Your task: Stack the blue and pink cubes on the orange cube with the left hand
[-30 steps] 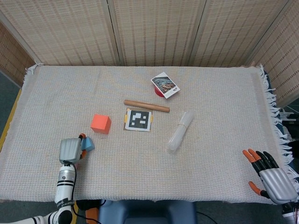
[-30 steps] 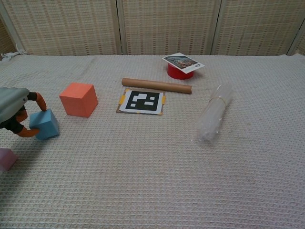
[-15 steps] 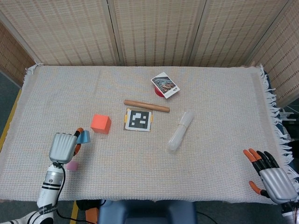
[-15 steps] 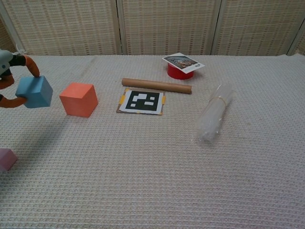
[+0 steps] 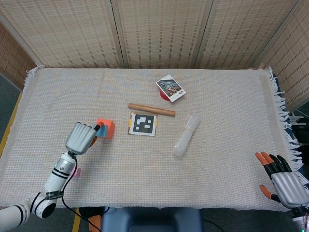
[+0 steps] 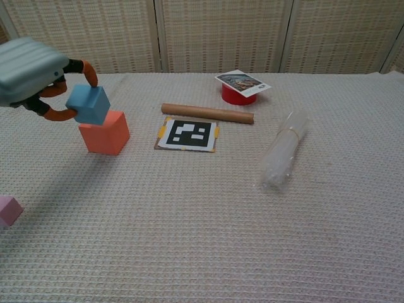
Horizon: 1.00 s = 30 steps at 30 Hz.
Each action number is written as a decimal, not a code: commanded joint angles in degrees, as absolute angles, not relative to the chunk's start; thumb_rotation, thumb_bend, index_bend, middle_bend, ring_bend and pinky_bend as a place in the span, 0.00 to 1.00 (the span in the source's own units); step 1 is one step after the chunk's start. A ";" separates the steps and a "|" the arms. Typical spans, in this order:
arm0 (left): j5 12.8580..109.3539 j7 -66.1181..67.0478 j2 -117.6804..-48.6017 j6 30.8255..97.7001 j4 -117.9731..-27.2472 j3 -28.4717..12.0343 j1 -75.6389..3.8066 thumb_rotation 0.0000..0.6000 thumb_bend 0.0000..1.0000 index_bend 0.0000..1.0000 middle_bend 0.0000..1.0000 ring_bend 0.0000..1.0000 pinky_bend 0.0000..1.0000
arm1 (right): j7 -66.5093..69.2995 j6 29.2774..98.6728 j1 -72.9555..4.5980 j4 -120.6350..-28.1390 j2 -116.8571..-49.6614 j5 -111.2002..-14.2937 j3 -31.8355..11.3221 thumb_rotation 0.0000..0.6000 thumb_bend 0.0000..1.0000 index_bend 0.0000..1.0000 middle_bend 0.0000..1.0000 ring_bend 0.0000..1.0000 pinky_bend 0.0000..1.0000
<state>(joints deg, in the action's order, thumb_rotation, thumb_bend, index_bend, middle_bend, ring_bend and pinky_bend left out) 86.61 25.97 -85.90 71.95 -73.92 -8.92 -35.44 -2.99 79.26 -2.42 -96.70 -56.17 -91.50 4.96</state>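
My left hand (image 6: pixel 35 79) pinches the blue cube (image 6: pixel 88 105) between thumb and finger and holds it just above the orange cube (image 6: pixel 105 132), over its left half. In the head view the left hand (image 5: pixel 82 137) hides most of the blue cube (image 5: pixel 102 130), which shows as a sliver against the orange cube (image 5: pixel 107 127). The pink cube (image 6: pixel 7 210) lies on the cloth at the near left, and peeks out beside my forearm as the pink cube (image 5: pixel 76 171). My right hand (image 5: pixel 284 181) hangs empty at the table's near right corner, fingers spread.
A marker card (image 5: pixel 144 124) lies right of the orange cube, with a brown rod (image 5: pixel 151 109) behind it. A red tub under a picture card (image 5: pixel 170 88) sits further back. A clear plastic roll (image 5: pixel 186 135) lies right of centre on the woven cloth (image 5: pixel 217 106).
My left hand lifted the blue cube off the cloth and carried it up and right, from beside the pink cube to just over the orange cube. The right hand shifted slightly.
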 commanded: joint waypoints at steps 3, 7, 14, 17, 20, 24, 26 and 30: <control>89.65 20.73 -87.76 71.31 -68.12 -8.80 -38.17 1.00 0.27 0.49 1.00 1.00 1.00 | -3.44 79.48 -2.23 -96.93 -56.22 -90.91 4.66 1.00 0.22 0.00 0.00 0.00 0.00; 91.18 18.69 -88.81 71.69 -64.53 -8.49 -39.43 1.00 0.28 0.49 1.00 1.00 1.00 | -3.60 79.90 -1.96 -97.09 -56.21 -90.82 4.58 1.00 0.22 0.00 0.00 0.00 0.00; 93.72 16.30 -90.77 72.63 -58.91 -7.76 -41.56 1.00 0.28 0.47 1.00 1.00 1.00 | -3.62 80.19 -1.75 -97.16 -56.13 -90.59 4.39 1.00 0.22 0.00 0.00 0.00 0.00; 94.05 15.06 -91.82 72.32 -56.08 -7.54 -42.46 1.00 0.28 0.47 1.00 1.00 1.00 | -3.54 80.21 -1.72 -97.18 -56.07 -90.51 4.33 1.00 0.22 0.00 0.00 0.00 0.00; 94.27 13.34 -92.84 72.29 -53.03 -7.26 -43.10 1.00 0.28 0.46 1.00 1.00 1.00 | -3.46 80.24 -1.67 -97.15 -56.01 -90.25 4.19 1.00 0.22 0.00 0.00 0.00 0.00; 94.25 11.47 -93.76 72.10 -49.51 -6.73 -43.51 1.00 0.28 0.45 1.00 1.00 1.00 | -3.72 80.17 -1.63 -97.07 -56.08 -89.74 3.96 1.00 0.22 0.00 0.00 0.00 0.00; 94.37 10.58 -94.04 72.21 -47.90 -6.33 -43.59 1.00 0.27 0.45 1.00 1.00 1.00 | -3.95 80.04 -1.64 -97.06 -56.15 -89.46 3.86 1.00 0.22 0.00 0.00 0.00 0.00; 95.00 8.76 -94.18 72.38 -45.65 -5.15 -43.66 1.00 0.27 0.45 1.00 1.00 1.00 | -4.23 79.98 -1.61 -97.12 -56.26 -89.14 3.72 1.00 0.22 0.00 0.00 0.00 0.00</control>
<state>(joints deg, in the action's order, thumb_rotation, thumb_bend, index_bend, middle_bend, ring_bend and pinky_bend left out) 94.72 9.23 -94.04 72.31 -46.17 -5.60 -43.58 -4.23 79.98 -1.61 -97.12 -56.26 -89.14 3.72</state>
